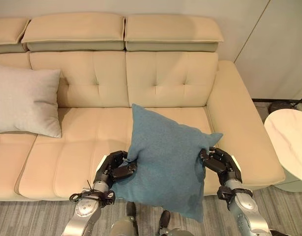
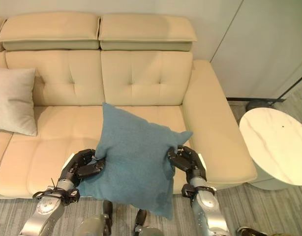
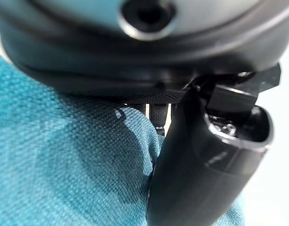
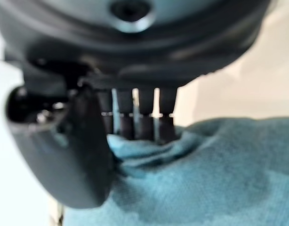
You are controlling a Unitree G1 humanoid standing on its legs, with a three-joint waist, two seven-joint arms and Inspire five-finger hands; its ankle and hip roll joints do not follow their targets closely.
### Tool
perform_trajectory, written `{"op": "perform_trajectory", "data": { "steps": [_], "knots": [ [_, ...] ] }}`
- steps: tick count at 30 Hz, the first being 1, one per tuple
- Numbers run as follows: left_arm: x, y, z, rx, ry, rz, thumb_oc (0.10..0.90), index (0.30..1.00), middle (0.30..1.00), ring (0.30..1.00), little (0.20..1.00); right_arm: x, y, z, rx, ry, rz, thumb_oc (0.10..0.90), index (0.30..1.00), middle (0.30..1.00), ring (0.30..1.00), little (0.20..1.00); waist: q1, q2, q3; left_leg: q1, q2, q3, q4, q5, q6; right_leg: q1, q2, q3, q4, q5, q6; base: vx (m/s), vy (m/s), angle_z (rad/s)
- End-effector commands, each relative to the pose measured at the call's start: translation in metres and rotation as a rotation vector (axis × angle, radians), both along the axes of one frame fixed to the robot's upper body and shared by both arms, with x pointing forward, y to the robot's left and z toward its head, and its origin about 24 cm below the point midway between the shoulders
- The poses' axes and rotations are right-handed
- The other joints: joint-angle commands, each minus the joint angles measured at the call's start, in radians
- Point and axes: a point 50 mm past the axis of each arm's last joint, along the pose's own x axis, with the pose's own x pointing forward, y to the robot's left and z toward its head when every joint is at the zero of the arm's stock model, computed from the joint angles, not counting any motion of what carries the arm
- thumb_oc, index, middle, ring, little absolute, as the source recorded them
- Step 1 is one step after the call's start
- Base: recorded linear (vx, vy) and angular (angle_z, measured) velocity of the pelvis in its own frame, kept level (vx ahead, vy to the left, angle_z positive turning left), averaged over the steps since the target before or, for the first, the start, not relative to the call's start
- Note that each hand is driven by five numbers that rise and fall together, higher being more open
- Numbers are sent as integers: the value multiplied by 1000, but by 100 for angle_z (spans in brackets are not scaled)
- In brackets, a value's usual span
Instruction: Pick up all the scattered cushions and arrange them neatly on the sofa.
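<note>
A teal cushion (image 1: 163, 160) hangs tilted, one corner up, above the front edge of the beige sofa (image 1: 92, 132). My left hand (image 1: 113, 170) grips its left edge with curled fingers. My right hand (image 1: 221, 165) pinches its right edge. In the left wrist view the thumb (image 3: 201, 174) presses the teal fabric (image 3: 64, 174). The right wrist view has the fingers (image 4: 135, 117) and thumb bunching the cloth (image 4: 205, 174). A light grey cushion (image 1: 25, 101) leans upright against the sofa's back at the left.
A round white side table (image 1: 291, 145) stands right of the sofa's armrest (image 1: 239, 118). Grey striped carpet (image 1: 33, 216) lies in front of the sofa. The seat between the two cushions is bare.
</note>
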Motion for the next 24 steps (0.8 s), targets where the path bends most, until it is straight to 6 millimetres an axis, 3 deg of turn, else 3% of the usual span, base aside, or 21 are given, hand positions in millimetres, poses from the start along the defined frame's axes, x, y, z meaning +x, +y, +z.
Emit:
{"op": "perform_trajectory", "data": {
  "steps": [1,4,7,9,13,16,20,24],
  "knots": [
    [18,-14,63,-37,-341,-93,400,300,300,300,300,29,31,76,67,-419,125,400,300,300,300,300,10,-20,-138,74,-55,-31,-33,-35,44,80,-42,25,82,-134,144,218,171,-23],
    [16,-8,65,-21,-342,-82,400,300,300,300,300,30,37,75,74,-414,145,400,300,300,300,300,20,-19,-144,138,-69,-29,-67,-60,73,57,-82,29,214,-145,174,194,216,-32],
    [18,-4,68,7,-354,-74,400,300,300,300,300,31,41,77,77,-422,158,400,300,300,300,300,12,-15,-127,169,-77,-31,-73,-75,98,-15,-128,48,396,-95,218,86,159,-4],
    [20,-2,69,24,-360,-73,400,300,300,300,300,30,41,76,82,-423,155,400,300,300,300,300,1,-9,-125,185,-78,-49,-81,-84,105,-52,-128,83,446,-94,216,70,66,15],
    [22,-4,72,25,-379,-74,400,300,300,300,300,29,38,77,62,-426,142,400,300,300,300,300,-18,9,-131,210,-78,-87,-121,-80,97,-105,-111,135,347,-93,194,104,6,41],
    [24,-7,74,23,-391,-78,400,300,300,300,300,28,34,76,43,-421,126,400,300,300,300,300,-33,1,-125,225,-94,-115,-131,-84,90,-106,-95,179,202,-72,191,113,-35,42],
    [26,-7,76,19,-413,-48,400,300,300,300,300,28,31,78,9,-434,92,400,300,300,300,300,-37,0,-145,244,-97,-117,-160,-83,81,-66,-90,166,138,-47,198,133,-53,21],
    [29,-8,83,54,-468,10,400,300,300,300,300,33,28,95,-105,-507,33,400,300,300,300,300,-37,12,-182,273,-87,-130,-203,-78,64,-6,-73,143,59,-49,184,187,-69,-5]
  ]
}}
